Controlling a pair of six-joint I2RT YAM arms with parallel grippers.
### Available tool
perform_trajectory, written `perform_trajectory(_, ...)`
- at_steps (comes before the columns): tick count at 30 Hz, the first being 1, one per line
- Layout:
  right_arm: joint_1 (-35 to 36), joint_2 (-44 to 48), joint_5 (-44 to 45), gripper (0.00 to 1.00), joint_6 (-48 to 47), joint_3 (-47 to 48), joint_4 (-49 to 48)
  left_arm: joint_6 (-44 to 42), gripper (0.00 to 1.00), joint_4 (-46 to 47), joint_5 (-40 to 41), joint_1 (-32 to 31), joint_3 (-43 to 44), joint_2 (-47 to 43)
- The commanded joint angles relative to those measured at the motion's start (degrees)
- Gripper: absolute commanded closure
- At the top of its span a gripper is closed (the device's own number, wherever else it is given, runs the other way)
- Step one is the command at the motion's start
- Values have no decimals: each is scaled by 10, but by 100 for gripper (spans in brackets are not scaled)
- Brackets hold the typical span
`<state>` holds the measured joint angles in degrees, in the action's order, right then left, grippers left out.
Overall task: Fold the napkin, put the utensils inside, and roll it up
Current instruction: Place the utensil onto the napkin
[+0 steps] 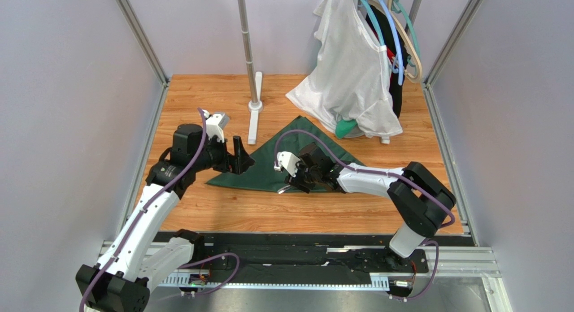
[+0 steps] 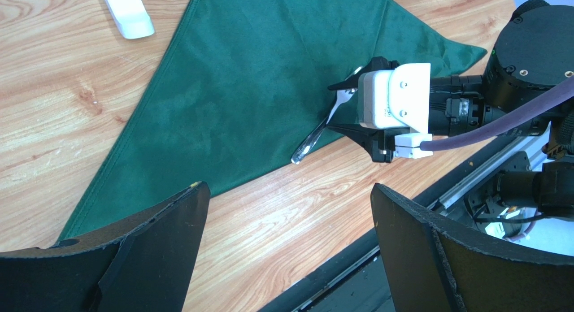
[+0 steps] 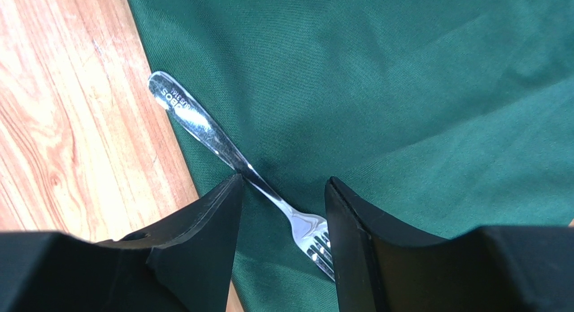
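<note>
Jaws of right gripper [image 3: 283, 183] stand part-way apart, straddling the fork [image 3: 202, 127] at its neck, not clamped. One fingertip [image 3: 215, 211] touches or nearly touches the neck; the other stands clear. The fork looks to lie flat on the cloth, nothing lifted. In the right wrist view the handle runs to 10 o'clock and the tines to 5 o'clock under the jaws. The handle end overhangs the napkin [image 3: 418, 83] edge onto the table [image 3: 60, 137]; the tine end sits on cloth. Likely reason: the fork goes along the near edge so the roll starts there. Letting go or about to nudge it inward: cannot tell.

The napkin is folded to a triangle, mid-table in the top view, apex at 12 o'clock, long edge at 6 o'clock. The fold step looks done. Only one utensil is visible.

Jaws of left gripper [image 2: 286, 191] are fully apart and empty, hovering at the napkin's 8 o'clock corner, probably staged to pin or lift it for the roll. A garment [image 1: 350, 76] on hangers hangs at 1 o'clock, clear of the work.
</note>
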<state>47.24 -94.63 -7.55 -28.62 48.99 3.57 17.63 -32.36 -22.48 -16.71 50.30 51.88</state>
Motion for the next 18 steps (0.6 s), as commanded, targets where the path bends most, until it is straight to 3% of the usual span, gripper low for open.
perform_trajectory(1, 5, 7, 2, 48, -7, 3, -7, -1, 1, 12, -13, 4, -5, -6)
perform_trajectory(18, 5, -27, 0, 48, -20, 24, -21, 0, 1, 12, -12, 6, -6, -11)
